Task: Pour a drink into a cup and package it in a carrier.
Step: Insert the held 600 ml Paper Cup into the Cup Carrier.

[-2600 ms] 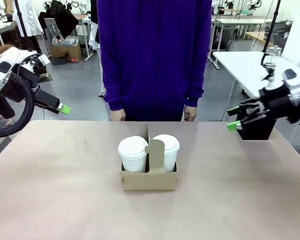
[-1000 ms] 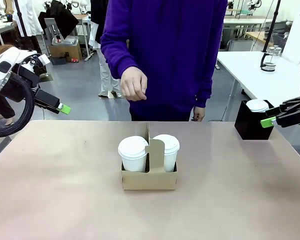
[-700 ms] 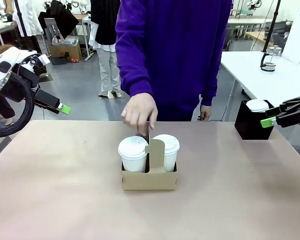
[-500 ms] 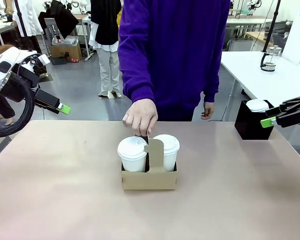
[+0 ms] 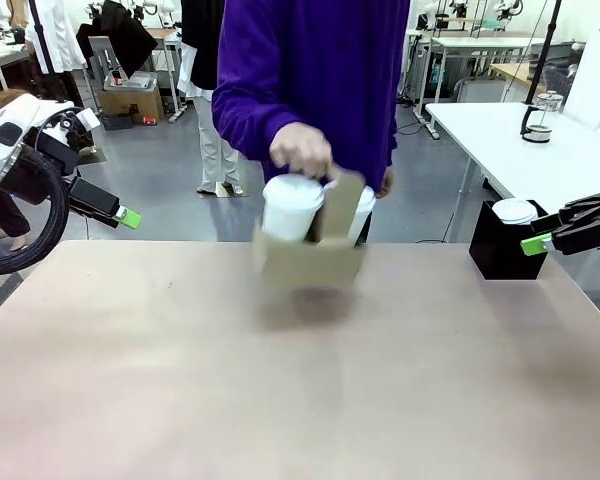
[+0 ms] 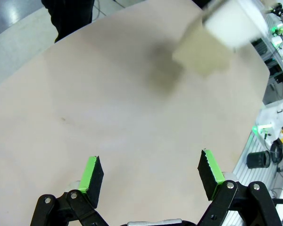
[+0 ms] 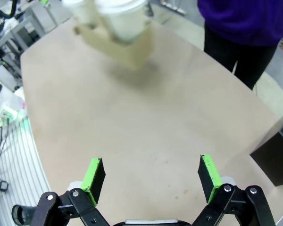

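A person's hand (image 5: pixel 300 150) holds the brown cardboard carrier (image 5: pixel 305 262) by its handle tab, lifted off the table and blurred by motion. Two lidded white cups (image 5: pixel 290 208) sit in its slots. The drink itself is hidden under the lids. In the left wrist view the carrier (image 6: pixel 198 47) hangs blurred above its shadow; in the right wrist view the carrier (image 7: pixel 118 44) is at the top with two cups (image 7: pixel 122 21) in it. My left gripper (image 5: pixel 128 217) stands open at the far left, off the table edge. My right gripper (image 5: pixel 536 243) stands open at the far right. Both wrist views show open, empty grippers (image 6: pixel 151 176) (image 7: pixel 151 176).
A black square box (image 5: pixel 505 250) with white lids (image 5: pixel 515 210) on top stands at the table's right rear, close to my right gripper. The person in a purple top (image 5: pixel 320 70) stands at the far side. The tan table (image 5: pixel 300 400) lies bare in front.
The person reached down, took the carrier's handle, and lifted the carrier with both cups up and toward the far side. My left arm has stayed still; my right arm moved sideways and slightly up, then came to rest.
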Controlling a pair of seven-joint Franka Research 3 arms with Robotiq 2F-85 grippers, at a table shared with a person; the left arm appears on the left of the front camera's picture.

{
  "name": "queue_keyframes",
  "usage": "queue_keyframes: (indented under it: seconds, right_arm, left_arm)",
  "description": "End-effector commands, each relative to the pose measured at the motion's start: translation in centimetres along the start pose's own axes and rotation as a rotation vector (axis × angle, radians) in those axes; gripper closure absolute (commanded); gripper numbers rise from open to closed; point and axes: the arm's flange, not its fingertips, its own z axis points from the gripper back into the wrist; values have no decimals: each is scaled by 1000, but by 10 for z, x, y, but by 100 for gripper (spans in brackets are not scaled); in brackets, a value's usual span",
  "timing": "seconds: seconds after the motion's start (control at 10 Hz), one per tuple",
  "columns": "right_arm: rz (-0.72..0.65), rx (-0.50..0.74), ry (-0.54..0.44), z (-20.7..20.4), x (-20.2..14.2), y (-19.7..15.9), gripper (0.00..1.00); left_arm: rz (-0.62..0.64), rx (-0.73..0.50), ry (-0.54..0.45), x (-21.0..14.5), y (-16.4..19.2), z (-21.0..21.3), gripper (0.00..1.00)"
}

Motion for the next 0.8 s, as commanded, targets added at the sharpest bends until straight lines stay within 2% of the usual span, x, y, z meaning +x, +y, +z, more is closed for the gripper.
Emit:
queue_keyframes:
  seconds: [0.0, 0.7]
  right_arm:
    - [0, -3, 3, 1, -1, 0, 0]
    - [0, -3, 3, 1, -1, 0, 0]
  left_arm:
    - [8, -10, -9, 0, -1, 1, 0]
    - [8, -10, -9, 0, -1, 1, 0]
